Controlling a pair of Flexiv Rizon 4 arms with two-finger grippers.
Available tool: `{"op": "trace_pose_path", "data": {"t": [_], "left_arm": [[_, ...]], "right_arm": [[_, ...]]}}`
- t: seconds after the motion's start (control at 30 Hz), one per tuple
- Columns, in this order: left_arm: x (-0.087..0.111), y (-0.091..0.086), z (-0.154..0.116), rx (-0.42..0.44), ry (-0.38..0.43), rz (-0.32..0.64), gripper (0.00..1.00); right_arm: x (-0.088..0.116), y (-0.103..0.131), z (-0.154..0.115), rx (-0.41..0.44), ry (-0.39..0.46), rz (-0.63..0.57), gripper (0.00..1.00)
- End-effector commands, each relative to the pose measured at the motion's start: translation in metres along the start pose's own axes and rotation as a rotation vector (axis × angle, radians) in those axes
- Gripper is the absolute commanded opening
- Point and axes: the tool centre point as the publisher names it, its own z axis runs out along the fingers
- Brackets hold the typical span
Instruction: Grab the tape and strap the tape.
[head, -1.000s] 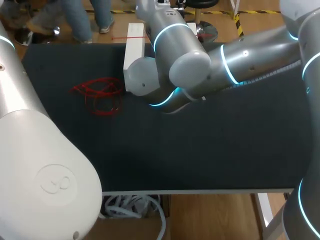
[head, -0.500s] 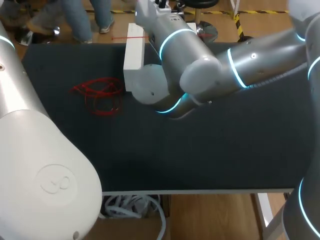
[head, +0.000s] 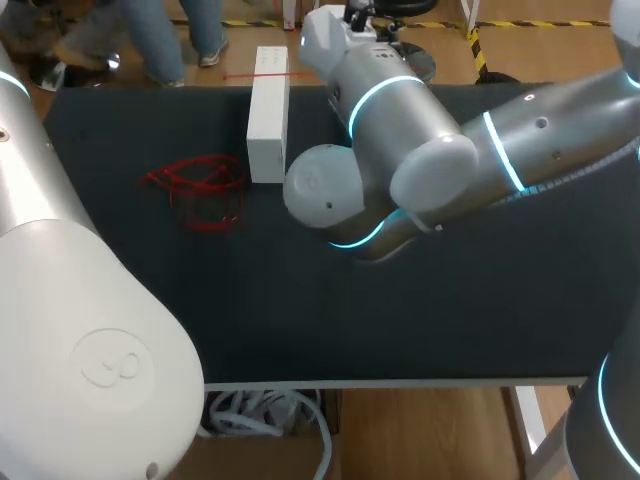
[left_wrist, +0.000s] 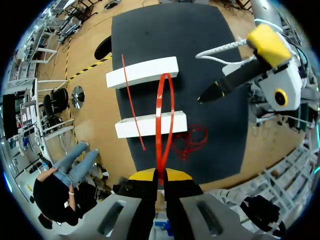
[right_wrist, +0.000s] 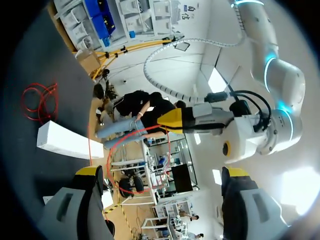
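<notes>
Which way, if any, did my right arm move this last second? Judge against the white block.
Yes: the right arm swung rightward and nearer, off the white block it had overlapped.

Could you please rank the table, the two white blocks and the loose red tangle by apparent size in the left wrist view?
1. table, clearly largest
2. farther white block and nearer white block: they look alike, so I won't rank them
3. red tangle, smallest
</notes>
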Motion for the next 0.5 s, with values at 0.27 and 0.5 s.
{"op": "trace_pose_path", "data": {"t": [0.27, 0.5], "left_arm": [[0.000, 0.000, -0.001, -0.004, 0.003, -0.001, 0.00], [0.000, 0.000, -0.001, -0.004, 0.003, -0.001, 0.00]], "right_arm": [[-0.017, -0.066, -0.010, 0.118, -0.009, -0.084, 1.00], [-0.022, -0.095, 0.000, 0.156, -0.029, -0.080, 1.00]]}}
